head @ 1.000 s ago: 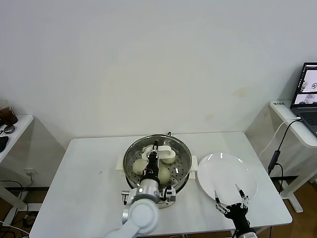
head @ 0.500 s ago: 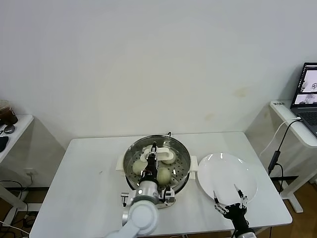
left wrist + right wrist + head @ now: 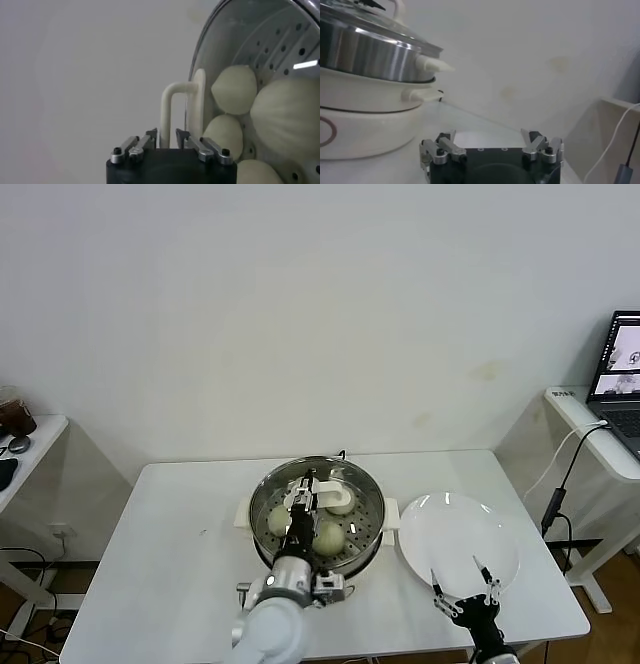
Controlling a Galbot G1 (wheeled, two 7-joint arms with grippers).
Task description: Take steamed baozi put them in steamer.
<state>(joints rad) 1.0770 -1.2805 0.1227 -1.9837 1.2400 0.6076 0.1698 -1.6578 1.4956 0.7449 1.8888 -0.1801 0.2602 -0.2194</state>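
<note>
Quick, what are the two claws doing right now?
Left gripper: open, straddling the lid handle, seemingly not pinching it.
Right gripper: open, empty, at the plate's near edge.

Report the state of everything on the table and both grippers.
steamer: upright on the table, covered by the lid.
lid: seated on the steamer, handle up.
baozi: four, inside the steamer under the lid.
plate: flat on the table, right of the steamer.
left gripper: at the lid handle, above the steamer.
right gripper: open, holding nothing, at the plate's near edge.
</note>
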